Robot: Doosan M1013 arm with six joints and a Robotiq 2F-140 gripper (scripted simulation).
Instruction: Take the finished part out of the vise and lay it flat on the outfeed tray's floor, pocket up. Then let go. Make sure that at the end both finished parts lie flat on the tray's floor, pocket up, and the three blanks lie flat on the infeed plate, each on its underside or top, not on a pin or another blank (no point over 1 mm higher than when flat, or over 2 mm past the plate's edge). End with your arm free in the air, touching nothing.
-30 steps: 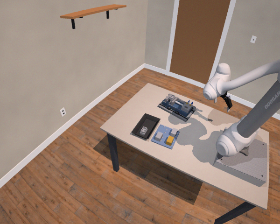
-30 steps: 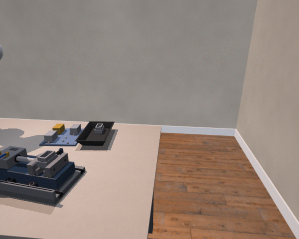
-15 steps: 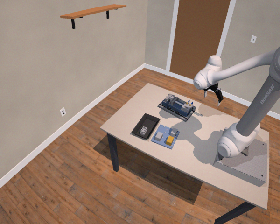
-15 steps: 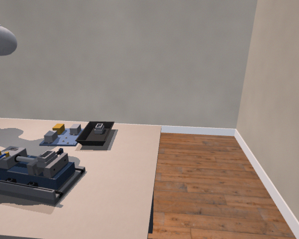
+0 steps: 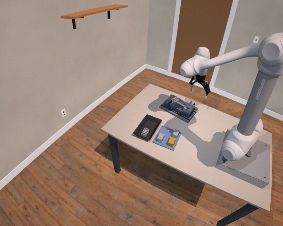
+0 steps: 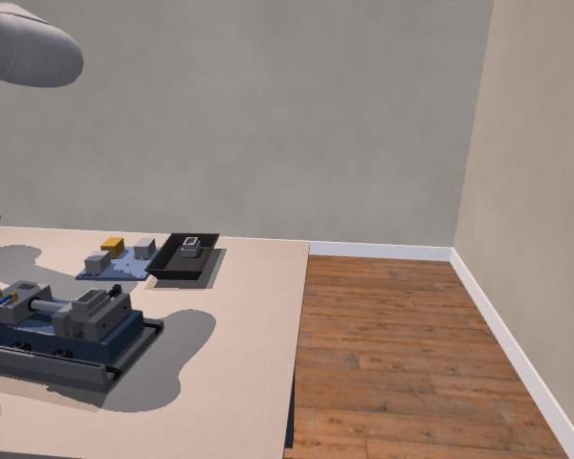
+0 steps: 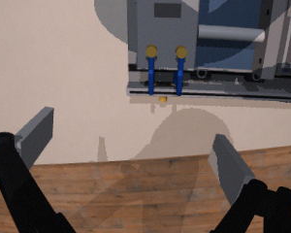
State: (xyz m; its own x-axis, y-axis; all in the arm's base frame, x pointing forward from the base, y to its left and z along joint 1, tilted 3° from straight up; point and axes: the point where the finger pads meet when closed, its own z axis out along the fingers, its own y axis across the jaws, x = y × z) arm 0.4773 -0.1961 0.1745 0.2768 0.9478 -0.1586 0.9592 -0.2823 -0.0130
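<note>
So the gripper (image 5: 199, 90) is hanging up in the air past the handle end of the vise (image 5: 178, 107), over the far edge of the table (image 5: 204, 136), fingers spread wide with nothing between them. From the wrist view you look straight down past both pads at the vise's end block, where two blue handles with yellow knobs (image 7: 165, 69) point toward the table edge, and the wood floor shows beyond it.

Over in the outfeed tray (image 5: 139, 126), which sits on the other side of the vise from the gripper, there's a small grey part (image 5: 145, 132) on the tray's floor, and it looks like its pocket faces up. I can't tell whether the vise has a part in it. Right beside the tray is a blue plate (image 5: 164, 143) with two grey blocks (image 5: 160, 137) and a yellow block (image 5: 171, 141) on it.
</note>
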